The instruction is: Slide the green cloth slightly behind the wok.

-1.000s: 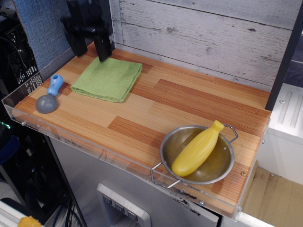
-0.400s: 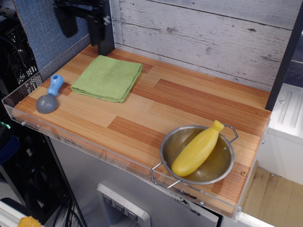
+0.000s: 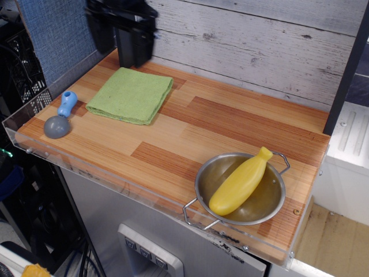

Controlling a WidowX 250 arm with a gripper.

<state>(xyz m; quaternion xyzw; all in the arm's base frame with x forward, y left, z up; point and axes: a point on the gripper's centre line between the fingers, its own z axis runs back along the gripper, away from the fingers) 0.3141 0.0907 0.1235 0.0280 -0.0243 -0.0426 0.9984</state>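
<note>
The wooden table [image 3: 230,124] carries the green cloth [image 3: 131,95], lying flat at the back left, well apart from the wok [image 3: 271,202] at the front right. The black gripper [image 3: 122,43] hangs above the cloth's far edge; I cannot tell if its fingers are spread.

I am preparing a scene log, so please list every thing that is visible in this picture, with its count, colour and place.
green cloth: one, light green, folded, back left of the table, near the wall.
wok: one, shiny steel with wire loop handles, front right of the table.
yellow squash-like toy: one, yellow, lying inside the wok, its tip over the rim.
scoop: one, blue handle and grey head, left edge, beside the cloth.
table: one, striped wood with a clear plastic rim.
back wall: one, whitewashed wooden planks.
gripper: one, black, blurred, above the far edge of the cloth; open or shut cannot be told.
</note>
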